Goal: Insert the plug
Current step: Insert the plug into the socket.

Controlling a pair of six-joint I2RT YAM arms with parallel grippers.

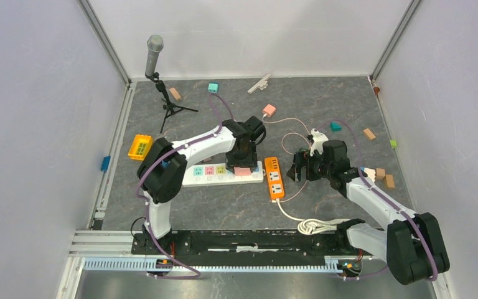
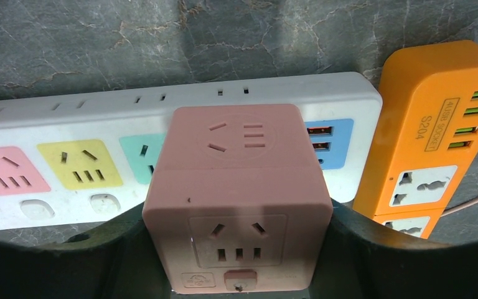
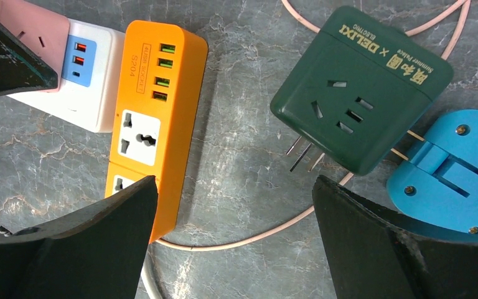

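A pink cube plug adapter (image 2: 236, 162) sits between my left gripper's (image 2: 239, 233) dark fingers (image 2: 373, 249), which are shut on its sides. It rests against the white power strip (image 2: 68, 118), over the spot between the teal socket and the blue USB panel; its pins are hidden. In the top view the left gripper (image 1: 243, 163) and cube (image 1: 243, 171) are at the strip's (image 1: 205, 177) right end. My right gripper (image 3: 234, 187) is open and empty above bare table, beside the orange power strip (image 3: 155, 87). A dark green adapter (image 3: 361, 81) lies with its pins showing.
A blue plastic piece (image 3: 454, 174) lies by the green adapter, with a thin pink cable (image 3: 267, 233) looping under it. A microphone on a tripod (image 1: 154, 56), a yellow block (image 1: 140, 147), a coiled white cable (image 1: 314, 225) and several small blocks lie around.
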